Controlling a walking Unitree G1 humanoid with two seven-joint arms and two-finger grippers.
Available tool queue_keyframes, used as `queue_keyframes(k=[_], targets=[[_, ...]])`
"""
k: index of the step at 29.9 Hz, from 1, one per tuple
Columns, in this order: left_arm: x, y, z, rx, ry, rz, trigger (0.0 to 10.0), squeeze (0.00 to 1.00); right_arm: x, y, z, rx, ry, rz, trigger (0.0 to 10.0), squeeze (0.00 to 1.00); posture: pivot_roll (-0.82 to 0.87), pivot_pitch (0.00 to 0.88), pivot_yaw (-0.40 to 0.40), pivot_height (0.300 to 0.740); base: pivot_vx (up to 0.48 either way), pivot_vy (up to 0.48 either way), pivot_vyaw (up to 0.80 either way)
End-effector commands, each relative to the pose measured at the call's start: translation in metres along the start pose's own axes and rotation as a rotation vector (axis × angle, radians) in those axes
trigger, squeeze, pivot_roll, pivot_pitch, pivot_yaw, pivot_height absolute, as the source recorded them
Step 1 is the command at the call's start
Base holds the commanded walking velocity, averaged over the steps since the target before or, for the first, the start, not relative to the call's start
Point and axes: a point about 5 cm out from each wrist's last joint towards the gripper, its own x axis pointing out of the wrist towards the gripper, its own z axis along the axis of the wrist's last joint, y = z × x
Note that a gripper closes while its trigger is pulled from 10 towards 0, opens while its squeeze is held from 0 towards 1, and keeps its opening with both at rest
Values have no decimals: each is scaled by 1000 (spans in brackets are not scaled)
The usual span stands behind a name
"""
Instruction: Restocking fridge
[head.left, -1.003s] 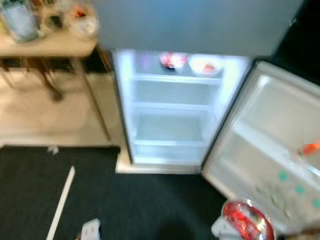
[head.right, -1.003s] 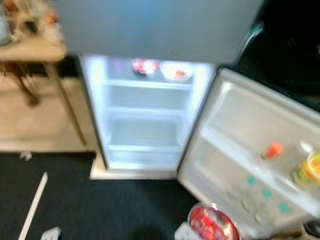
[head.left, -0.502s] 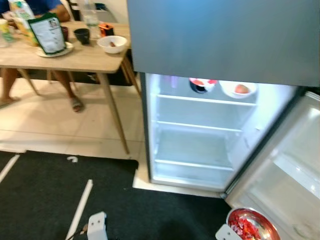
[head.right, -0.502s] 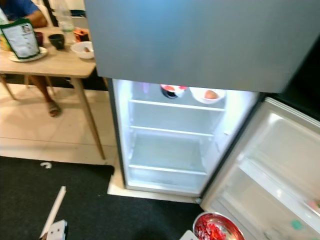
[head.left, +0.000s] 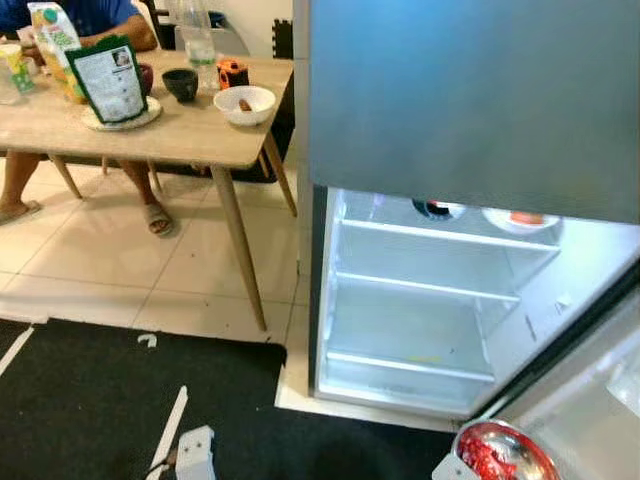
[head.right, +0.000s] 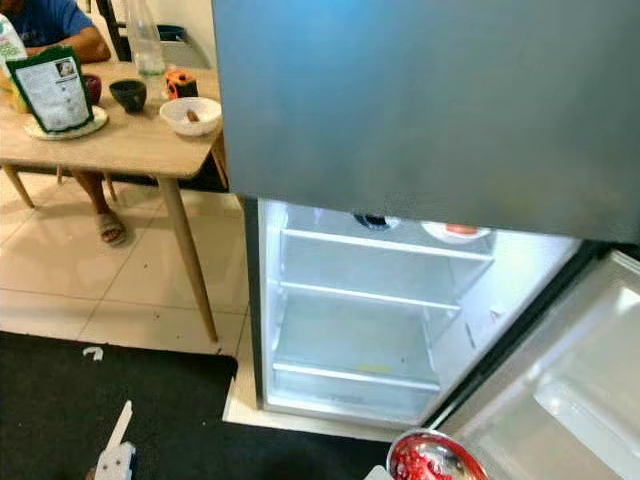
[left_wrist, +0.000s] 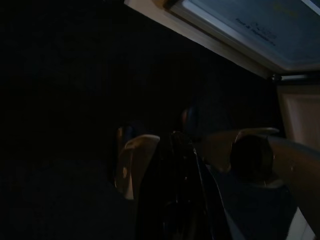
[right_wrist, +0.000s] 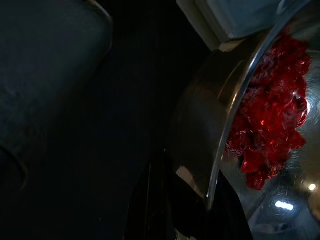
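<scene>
The fridge (head.left: 420, 330) stands with its lower compartment lit and its door (head.right: 560, 400) swung out to the right. On its top shelf are a dark bowl (head.left: 437, 209) and a white dish (head.left: 520, 218) holding something red. The lower shelves are bare. A steel bowl (head.left: 495, 452) of red food hangs low at the right, in front of the door. My right gripper (right_wrist: 200, 205) is shut on the bowl's rim (right_wrist: 235, 100). My left arm (head.left: 192, 452) hangs idle over the black mat, and its gripper (left_wrist: 177, 165) is a dark shape.
To the left of the fridge is a wooden table (head.left: 150, 140) with a green pouch (head.left: 108, 80), a white bowl (head.left: 245, 103), cups and a bottle. A person (head.left: 90, 15) sits behind it. A black mat (head.left: 90, 410) with a white strip (head.left: 170, 425) covers the near floor.
The camera has swung left and risen, so the fridge sits further right and the table shows more. The steel bowl stays in my right gripper.
</scene>
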Motion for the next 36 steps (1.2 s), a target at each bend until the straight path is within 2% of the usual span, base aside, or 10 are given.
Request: queue_keyframes(k=[1, 19, 26, 36], targets=[[-1, 1, -4, 17, 14, 17, 10000, 0, -1, -2, -3, 3, 7, -10, 10000, 0, -58, 93, -17, 740, 0, 0, 0], [0, -3, -3, 3, -1, -22, 10000, 0, -1, -4, -3, -5, 6, -13, 10000, 0, -60, 90, -21, 740, 0, 0, 0], [0, -3, -3, 3, 3, -31, 10000, 0, -1, -6, -3, -9, 6, -15, 10000, 0, -60, 85, -21, 740, 0, -444, 0], [0, -5, -5, -12, 6, -37, 10000, 0, -1, -4, -2, -7, 4, -14, 10000, 0, -58, 91, -18, 740, 0, 0, 0]])
